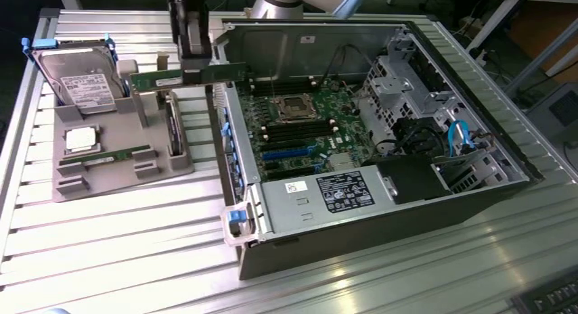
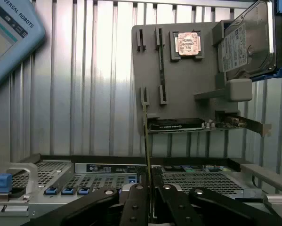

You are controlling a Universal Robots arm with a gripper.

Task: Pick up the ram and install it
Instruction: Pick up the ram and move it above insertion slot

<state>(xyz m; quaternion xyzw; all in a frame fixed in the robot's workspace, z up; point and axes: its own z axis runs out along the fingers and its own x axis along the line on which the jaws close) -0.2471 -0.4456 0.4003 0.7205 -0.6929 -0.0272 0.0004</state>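
The black two-fingered gripper [image 1: 195, 72] is clamped on the ram [image 1: 153, 80], a long, thin green circuit-board stick with small black chips. Its fingers [image 2: 136, 200] press together on the stick's two flat faces. The ram hangs in the air, level, over the side wall of the open grey metal computer case [image 1: 271, 36]. It appears to straddle that wall, though its height above it is hard to judge. From the wrist camera the stick is seen edge-on, rising from between the fingers.

Inside the case, the long black motherboard slots [image 1: 291, 132] lie next to the square processor socket [image 1: 294, 105]. Just outside the case, on the exterior view's left, sits a grey plastic holder tray [image 1: 118, 182]. It carries a second green stick [image 1: 107, 156] standing on its long edge, a square silver processor chip [image 1: 80, 139] and a silver hard drive [image 1: 80, 84] standing upright.
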